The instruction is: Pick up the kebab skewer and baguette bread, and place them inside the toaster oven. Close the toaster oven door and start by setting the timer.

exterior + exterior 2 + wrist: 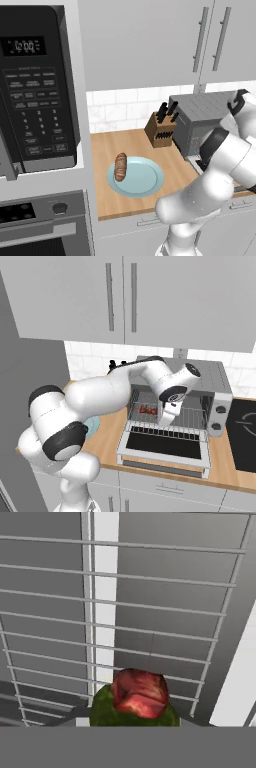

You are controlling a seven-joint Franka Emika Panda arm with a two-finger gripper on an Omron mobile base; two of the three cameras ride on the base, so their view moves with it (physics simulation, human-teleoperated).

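Silver-grey toaster oven (216, 381) w/ ribbed top is being seen on the wooden counter (107, 145), its silver-framed, dark-glass door (165, 446) lying folded down flat toward the counter edge. The wire rack (187, 418) inside is being reached into by the white arm's two-finger gripper (165, 417), in the right base view. The thin kebab skewer (148, 410) w/ dark red & brown chunks is being held at rack level, inside the oven's left half; in the hand view a red chunk & a green chunk (137, 699) are sitting right at the gripper, w/ the rack wires just beyond. The jaws are being kept nearly closed, clamped on the skewer; the fingertips themselves are hidden by the food. Whether the skewer is touching the rack cannot be told.

The short golden-brown baguette (120, 166) w/ darker score marks is lying on the left part of the pale blue round plate (145, 180), well left of the oven. A wooden knife block (161, 129) w/ black handles is standing between plate & oven, by the white tile wall. A large black microwave (35, 85) w/ keypad is being shown far left, above a built-in steel oven (45, 220).
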